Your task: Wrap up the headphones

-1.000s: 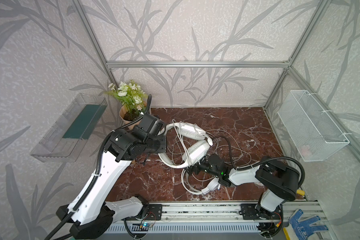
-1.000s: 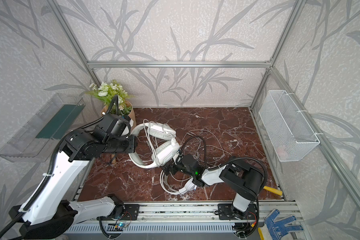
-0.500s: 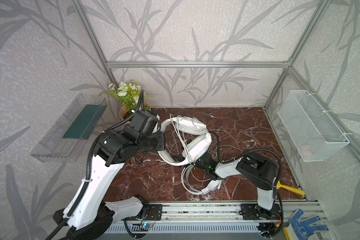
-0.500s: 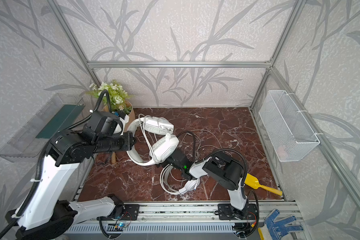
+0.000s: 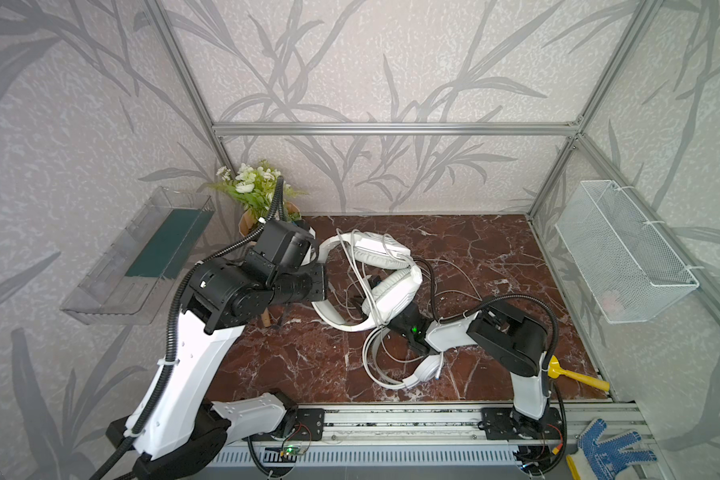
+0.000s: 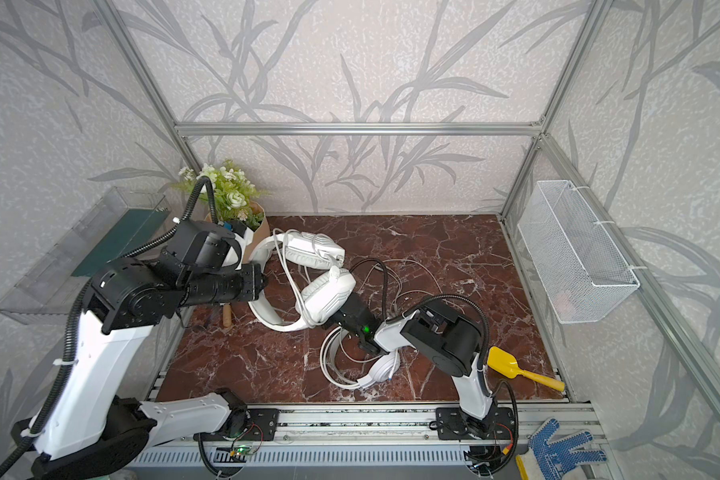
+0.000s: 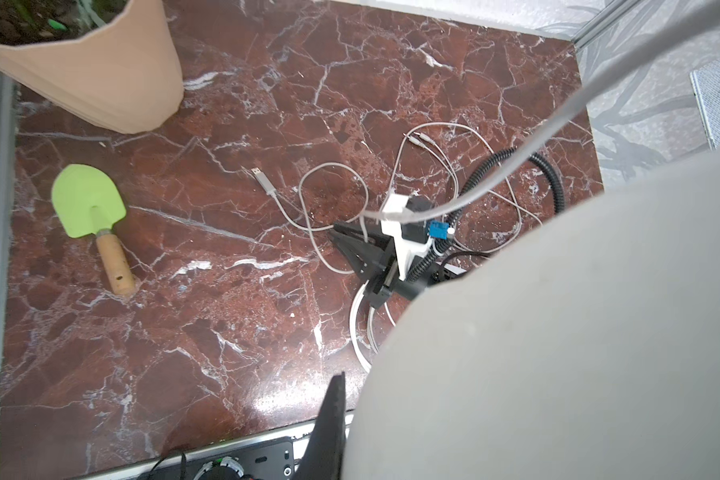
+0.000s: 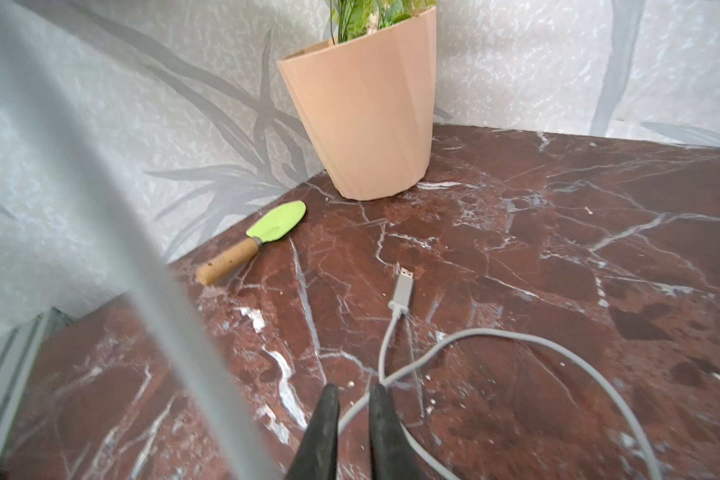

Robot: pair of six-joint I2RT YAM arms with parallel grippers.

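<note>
Pinches thin grey cable (image 8: 516, 333) in closed right gripper (image 8: 352, 392), clamps smooth curved padded headphones (image 5: 391, 291) in left gripper (image 6: 263, 286), grip half hidden

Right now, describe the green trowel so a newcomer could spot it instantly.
Start at the peach flowerpot standing in a corner of the red marble table. Beside the pot, not touching it, lies the green trowel. Only it has a lime-green blade and a wooden handle; the other scoop, by the right arm's base, is all yellow.

Leaf-patterned walls (image 5: 391, 62), red marble floor (image 5: 474, 241)
</note>
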